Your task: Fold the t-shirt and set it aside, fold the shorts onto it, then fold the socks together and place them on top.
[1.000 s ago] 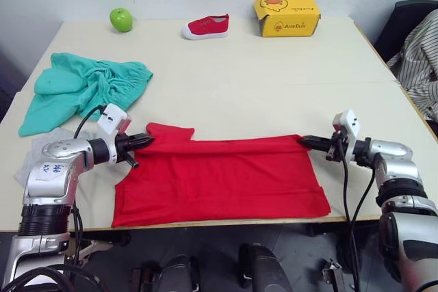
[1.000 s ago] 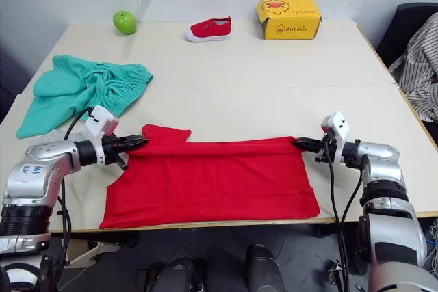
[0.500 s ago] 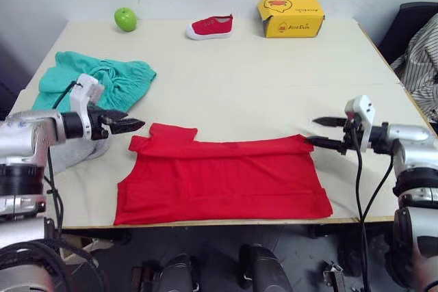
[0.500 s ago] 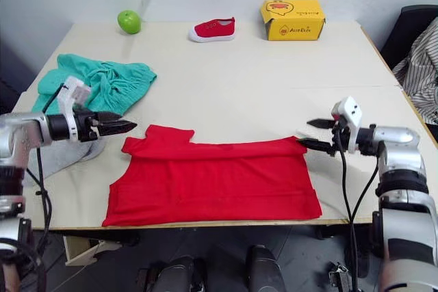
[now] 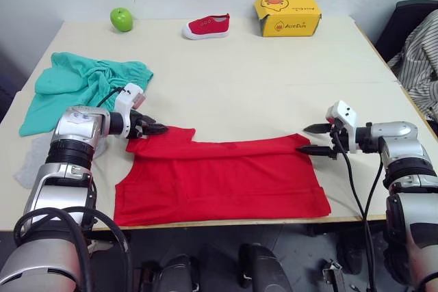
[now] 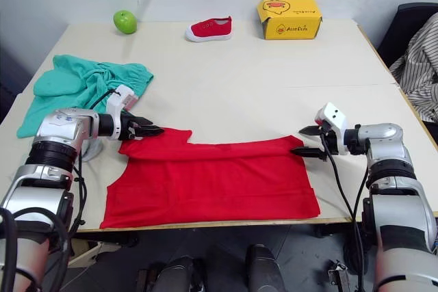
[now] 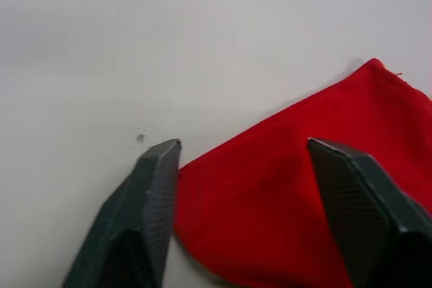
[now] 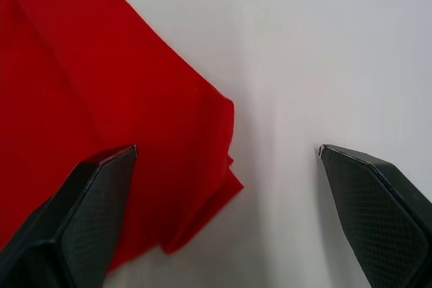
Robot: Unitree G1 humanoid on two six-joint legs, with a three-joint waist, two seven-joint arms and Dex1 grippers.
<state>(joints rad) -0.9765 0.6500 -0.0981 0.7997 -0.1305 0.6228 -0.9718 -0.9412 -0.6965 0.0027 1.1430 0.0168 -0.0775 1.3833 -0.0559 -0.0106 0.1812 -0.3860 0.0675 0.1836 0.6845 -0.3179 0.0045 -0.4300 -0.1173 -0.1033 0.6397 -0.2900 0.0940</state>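
From the head cameras I see the bright red cloth t-shirt (image 5: pixel 219 176) lying flat, folded into a wide band along the near edge of the pale table (image 5: pixel 260 73), with the crumpled teal-green cloth shorts (image 5: pixel 82 85) far to its left and the light grey socks (image 5: pixel 31 162) under my left arm, while my left gripper (image 5: pixel 157 129) sits at the shirt's far left corner and my right gripper (image 5: pixel 309 139) at its far right corner. In the left wrist view my fingers (image 7: pixel 152 200) are spread apart, straddling the red corner on the tabletop. In the right wrist view the jaws stand wide open too, one finger over the folded red edge, the other over bare table.
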